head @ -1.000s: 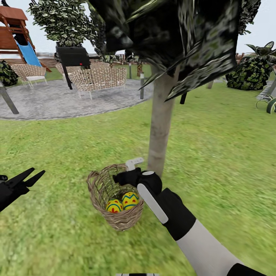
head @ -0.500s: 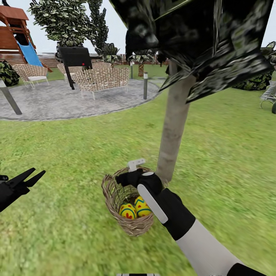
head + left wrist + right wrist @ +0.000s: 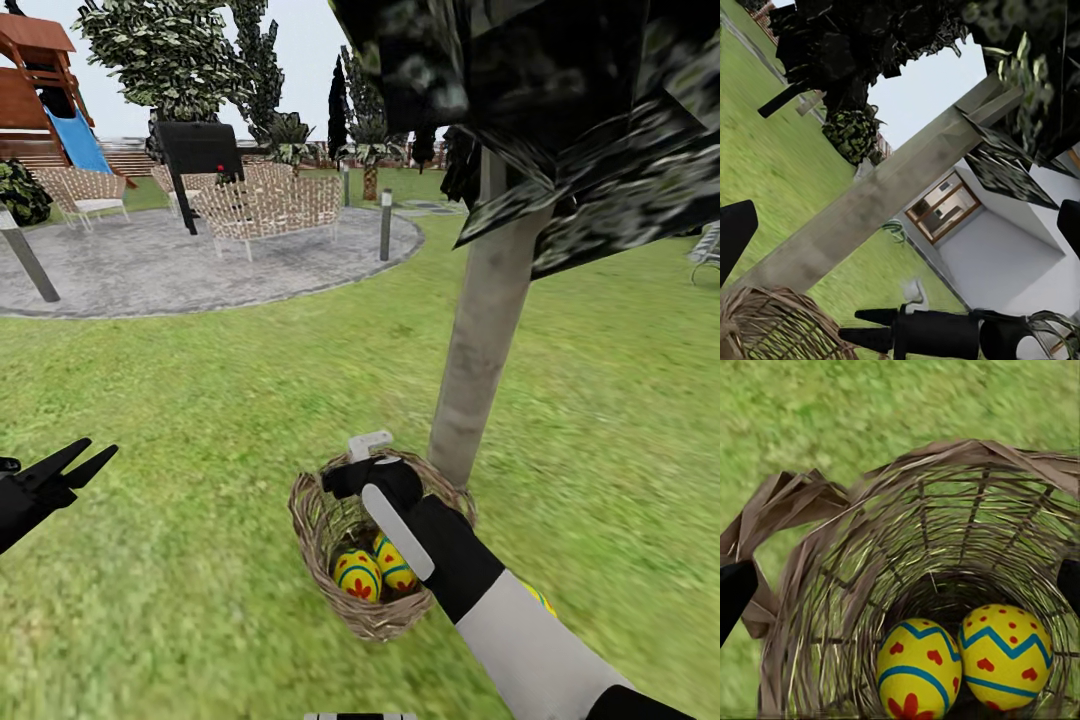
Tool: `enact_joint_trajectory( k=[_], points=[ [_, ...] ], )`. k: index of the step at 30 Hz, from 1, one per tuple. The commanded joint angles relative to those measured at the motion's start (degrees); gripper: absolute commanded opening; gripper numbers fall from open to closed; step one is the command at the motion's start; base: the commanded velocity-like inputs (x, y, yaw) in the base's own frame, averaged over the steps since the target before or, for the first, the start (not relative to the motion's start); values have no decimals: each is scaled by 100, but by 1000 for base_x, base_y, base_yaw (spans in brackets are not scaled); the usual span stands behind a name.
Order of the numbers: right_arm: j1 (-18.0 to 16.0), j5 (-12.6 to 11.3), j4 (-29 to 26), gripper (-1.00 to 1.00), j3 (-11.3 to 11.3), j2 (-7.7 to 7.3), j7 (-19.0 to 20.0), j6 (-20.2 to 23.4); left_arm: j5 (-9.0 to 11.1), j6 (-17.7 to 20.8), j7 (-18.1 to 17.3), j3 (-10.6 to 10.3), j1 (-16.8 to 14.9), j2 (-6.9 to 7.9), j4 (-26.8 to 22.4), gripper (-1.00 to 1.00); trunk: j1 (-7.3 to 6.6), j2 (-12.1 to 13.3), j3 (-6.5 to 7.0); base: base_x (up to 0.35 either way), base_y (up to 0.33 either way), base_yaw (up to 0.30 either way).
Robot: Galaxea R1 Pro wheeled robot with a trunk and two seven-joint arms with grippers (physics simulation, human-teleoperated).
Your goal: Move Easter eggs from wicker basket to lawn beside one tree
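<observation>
The lawn (image 3: 200, 400) takes up most of the head view, with the grey patio (image 3: 150, 265) and wicker chairs (image 3: 265, 205) at the back. The tree (image 3: 485, 340) stands close in front, its dark crown overhead. The basket (image 3: 320, 520) sits on the grass right at the foot of the trunk, tipped toward the camera, so any egg lifted out only has a short trip.

The right gripper (image 3: 352, 470) hangs over the rim. In its wrist view the finger tips sit at the frame edges with the whole basket mouth between them, so it looks spread wide and empty, probably lining up a reach inside. The left gripper (image 3: 78, 462) is parked off to the side, fingers a little apart, holding nothing.

2 eggs (image 3: 964, 667) lie side by side in the bottom. There's a yellow speck on the grass by the right forearm, maybe egg number 3, can't say for sure.
</observation>
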Motion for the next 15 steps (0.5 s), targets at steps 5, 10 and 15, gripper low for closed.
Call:
enact_joint_trajectory(
  k=[5,10,15],
  points=[
    [-146,-633,719,100,-353,1,-35,14,-7,-4,9,4,8,-2,2,100,0,0,0,5,5,0],
    [-464,-1010,1234,100,-500,1,-67,209,-19,-4,40,-2,9,2,26,100,0,0,0,0,0,0],
    [-942,-1081,1845,100,-1216,-8,-75,639,-33,-13,86,-14,9,-1,258,100,0,0,0,0,0,0]
  ],
)
